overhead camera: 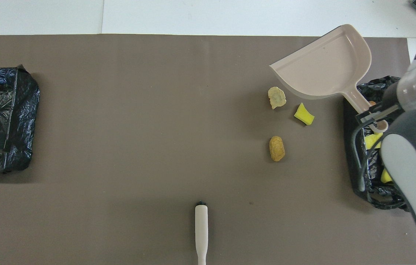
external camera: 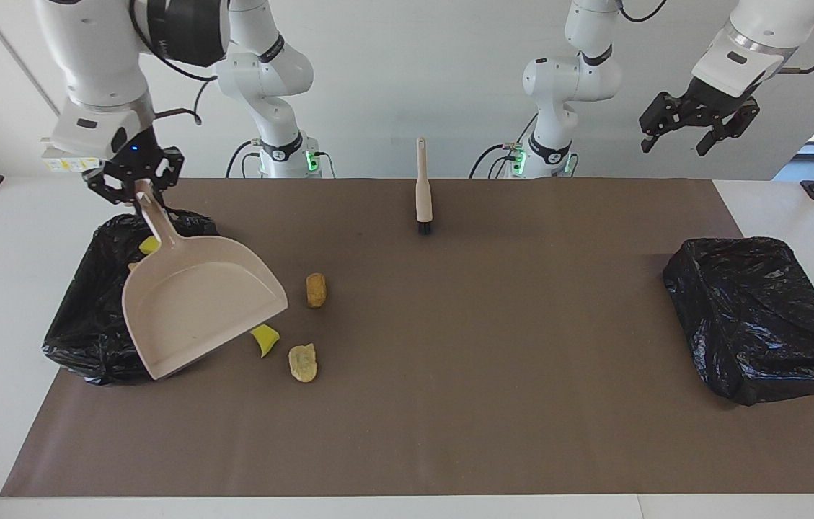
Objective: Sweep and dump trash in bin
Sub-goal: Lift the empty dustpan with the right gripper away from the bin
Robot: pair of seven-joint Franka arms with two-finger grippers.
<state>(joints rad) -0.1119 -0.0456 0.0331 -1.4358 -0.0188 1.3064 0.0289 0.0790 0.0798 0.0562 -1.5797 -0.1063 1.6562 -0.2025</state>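
- Three scraps of trash lie loose on the brown mat, toward the right arm's end of the table: a tan-brown oval lump (external camera: 316, 290), a bright yellow sponge wedge (external camera: 264, 339) and a paler, flattish crumbly piece (external camera: 303, 362).
- Seen from overhead, the pale piece sits at about 12 o'clock from the oval lump, and the yellow wedge at about 2 o'clock from it; none of the three touch.
- More yellow sponge (overhead camera: 372, 140) shows inside the black-lined bin (external camera: 82, 317) at the right arm's end, mostly hidden by the arm and pan.
- Right gripper (external camera: 135, 186) is clamped on the handle of the pale pink dustpan (external camera: 199, 313), which hangs tilted over the bin's edge and the mat, its mouth just beside the yellow wedge.
- Left gripper (external camera: 699, 130) waits high in the air over the left arm's end, jaws spread wide and holding nothing.
- Second black-bagged bin (external camera: 761, 317) sits at the left arm's end.
- Cream-handled brush (external camera: 422, 189) lies on the mat's edge nearest the robots.
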